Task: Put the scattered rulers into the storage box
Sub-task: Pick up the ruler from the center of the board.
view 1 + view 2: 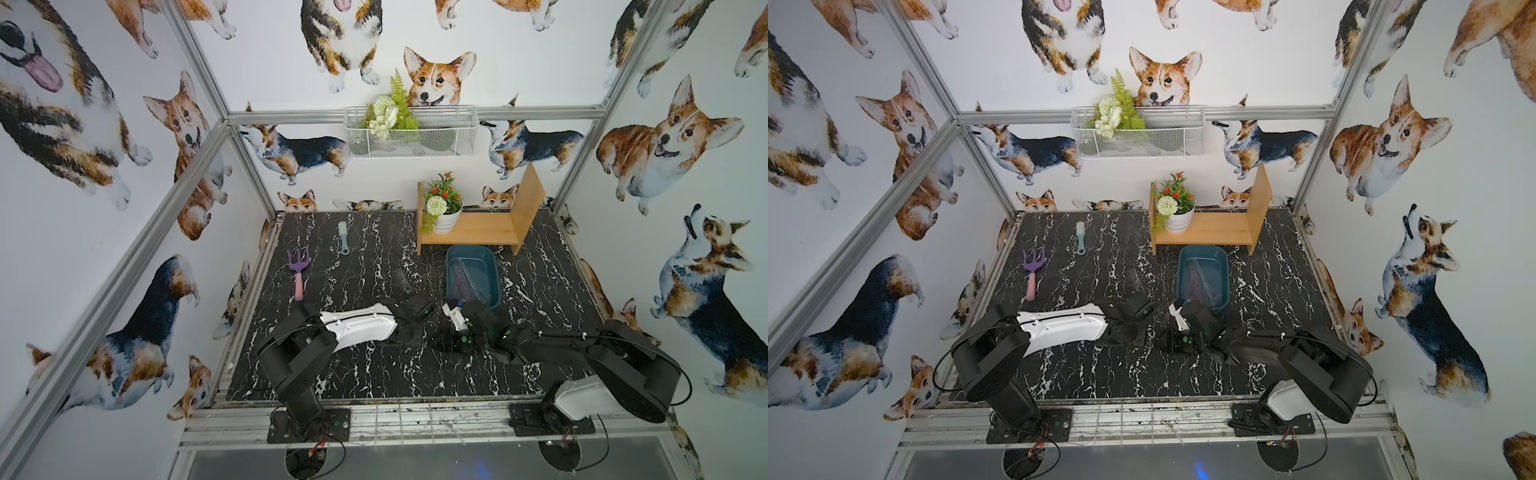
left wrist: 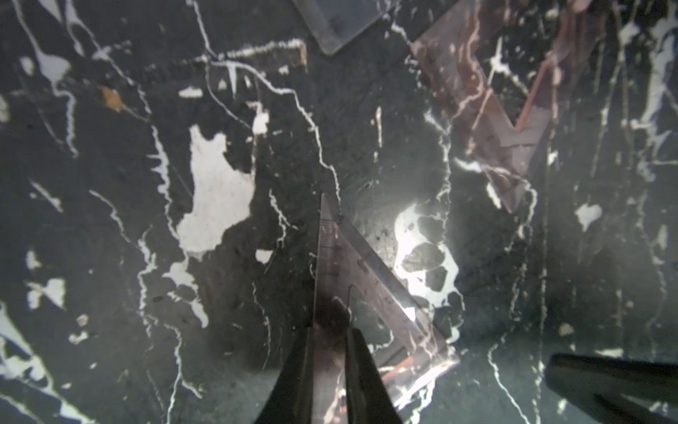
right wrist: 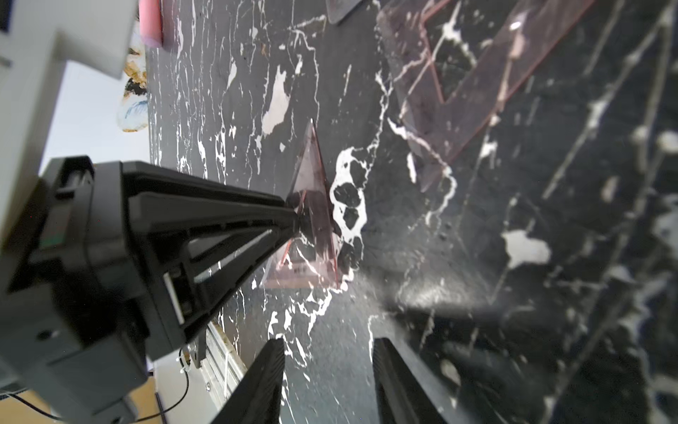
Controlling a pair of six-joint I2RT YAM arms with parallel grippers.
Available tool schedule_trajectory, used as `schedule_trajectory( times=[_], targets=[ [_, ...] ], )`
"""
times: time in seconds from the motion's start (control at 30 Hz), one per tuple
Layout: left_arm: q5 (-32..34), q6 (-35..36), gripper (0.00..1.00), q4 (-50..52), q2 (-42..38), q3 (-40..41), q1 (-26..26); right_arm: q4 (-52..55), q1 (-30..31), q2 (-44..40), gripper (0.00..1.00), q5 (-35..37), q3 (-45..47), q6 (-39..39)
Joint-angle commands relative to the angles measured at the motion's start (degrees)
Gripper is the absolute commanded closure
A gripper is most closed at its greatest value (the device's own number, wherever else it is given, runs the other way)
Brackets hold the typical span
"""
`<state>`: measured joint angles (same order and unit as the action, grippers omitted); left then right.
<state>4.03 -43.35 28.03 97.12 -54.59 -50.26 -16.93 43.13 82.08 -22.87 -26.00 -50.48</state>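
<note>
Two pink-tinted triangles show in the wrist views. The small set square (image 2: 367,279) is held flat, pinched between the closed fingers of the left gripper (image 2: 332,319) low over the black marble table (image 1: 374,374); whether it touches the surface I cannot tell. The larger set square (image 2: 458,91) lies flat on the table close by, with the rounded corner of a clear ruler (image 2: 330,29) lying just beside it. The right gripper (image 3: 328,345) hangs just right of the left one, its jaws partly apart with nothing between them, and it looks across at the pinched small set square (image 3: 315,227). Both arms meet around the middle of the table, at the near left corner of the storage box (image 1: 451,274). That box sits right of centre, just on the near side of the wooden shelf (image 1: 486,228), and holds a tinted strip (image 1: 463,278) among clear pieces.
</note>
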Motion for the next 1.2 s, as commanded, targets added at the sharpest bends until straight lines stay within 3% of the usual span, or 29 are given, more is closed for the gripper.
schedule_trajectory(
  times=[0.0,0.57,0.9,1.07,1.17],
  targets=[
    [-1.85,0.81,0.81,-1.07,-0.82,0.57,0.49,-4.69,0.11,1.49,0.55,-1.47,-0.85,-1.09],
    [-5.76,0.55,0.81,-5.05,-4.22,4.31,2.10,-9.41,1.97,10.66,0.63,-2.70,-5.28,-2.55],
    [-5.36,0.42,0.79,-4.83,-6.07,5.11,2.78,-9.75,2.08,10.74,0.83,-2.54,-6.10,-3.15],
    [-4.45,-0.03,0.70,-4.13,-8.94,4.80,3.15,-8.87,2.06,10.16,1.00,-2.44,-6.16,-2.97],
    [-3.22,0.02,0.64,-2.22,-11.12,3.76,3.41,-8.09,2.05,9.62,1.00,-2.20,-6.34,-2.84]
  ],
)
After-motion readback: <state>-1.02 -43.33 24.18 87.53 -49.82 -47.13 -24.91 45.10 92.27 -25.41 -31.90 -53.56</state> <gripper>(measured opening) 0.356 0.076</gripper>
